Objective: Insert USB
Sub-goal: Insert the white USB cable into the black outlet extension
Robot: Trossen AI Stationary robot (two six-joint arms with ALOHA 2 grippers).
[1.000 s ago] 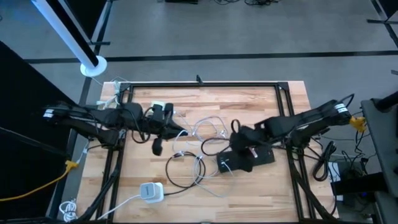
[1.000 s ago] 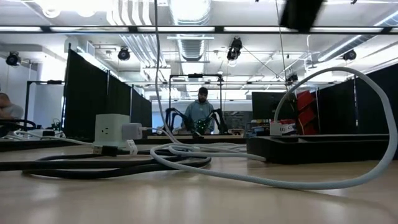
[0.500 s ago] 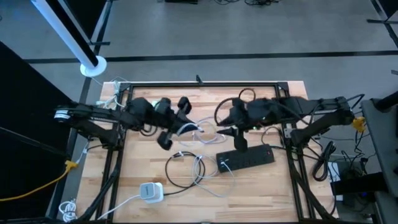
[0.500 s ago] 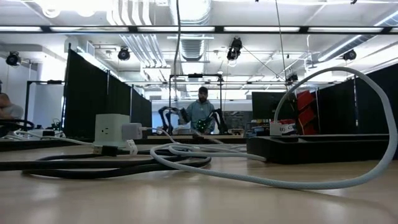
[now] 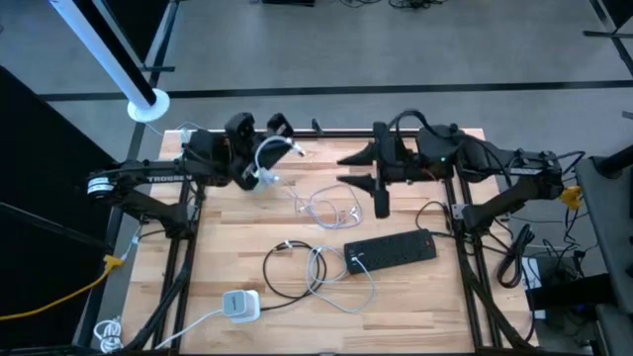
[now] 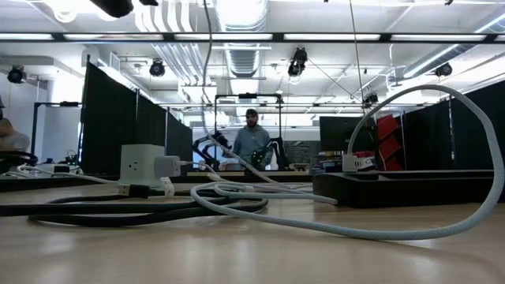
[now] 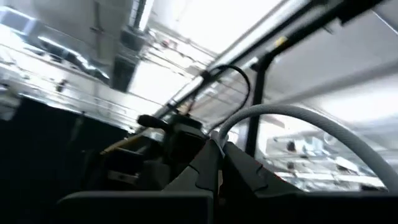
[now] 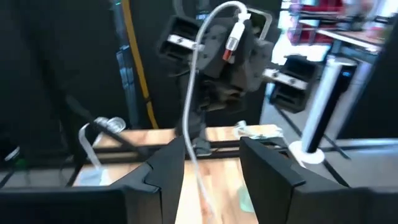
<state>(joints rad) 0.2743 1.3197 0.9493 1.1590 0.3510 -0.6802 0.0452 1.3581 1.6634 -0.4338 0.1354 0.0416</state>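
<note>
The white USB cable is being gripped in the clenched left gripper, raised near the table's far left corner. The right gripper is being held parted and empty near the far edge. The black power strip is lying toward the right edge.

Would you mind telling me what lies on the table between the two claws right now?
In the high view, the left claw and right claw are apart; between them is bare wood, with the white cable trailing down from the left claw.
</note>
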